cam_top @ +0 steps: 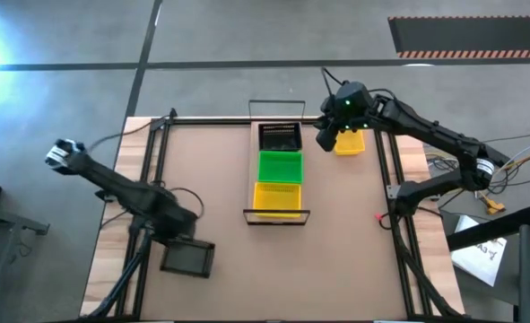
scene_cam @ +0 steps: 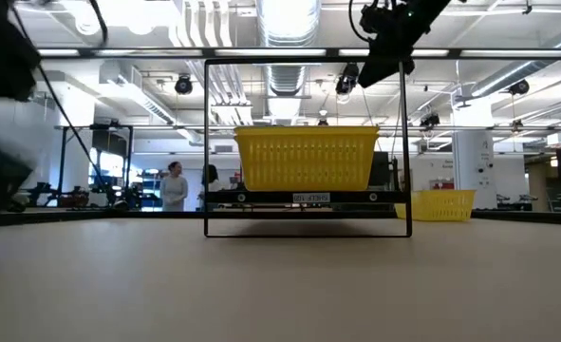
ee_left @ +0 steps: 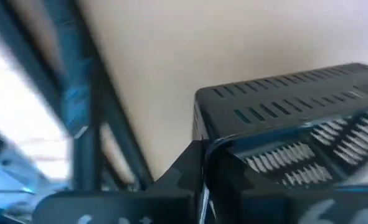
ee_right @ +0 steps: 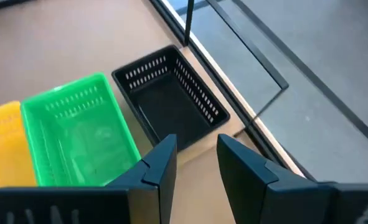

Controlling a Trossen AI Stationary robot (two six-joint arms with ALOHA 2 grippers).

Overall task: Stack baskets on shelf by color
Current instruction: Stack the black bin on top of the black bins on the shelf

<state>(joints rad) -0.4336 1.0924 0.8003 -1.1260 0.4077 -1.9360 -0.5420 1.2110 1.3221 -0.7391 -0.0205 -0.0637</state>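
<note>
Beyond the brown tabletop (cam_top: 211, 170) a bright hall with ceiling ducts is seen in the low view, two people standing far off. On the shelf (cam_top: 247, 215), which runs from 12 to 6 o'clock through the table's middle, three baskets are lined up: a black basket (cam_top: 280, 136) at the 12 o'clock end, a green basket (cam_top: 280, 167) touching it, and a yellow basket (cam_top: 277, 199) at the 6 o'clock end. Whether any of these is already a stack cannot be told from above.

At about 1 o'clock from the table's centre, the right gripper (ee_right: 196, 165) is held high above the table, its fingers parted with nothing between them. A loose yellow basket (cam_top: 350, 143) lies on the table just under and beside it, partly covered by the arm.

At about 7 o'clock, the left gripper (cam_top: 177, 235) is seen against a second black basket (cam_top: 187, 258); in the left wrist view the basket's slotted wall (ee_left: 283, 112) fills the frame, and its rim is held in the shut fingers.

The step in hand is judged to be the carrying of the second black basket to the shelf. For that to be done well, the left gripper is best kept shut on the rim, one finger inside and one outside. The basket should then be lifted clear of the wire frame and nested squarely into the black one on the shelf.
</note>
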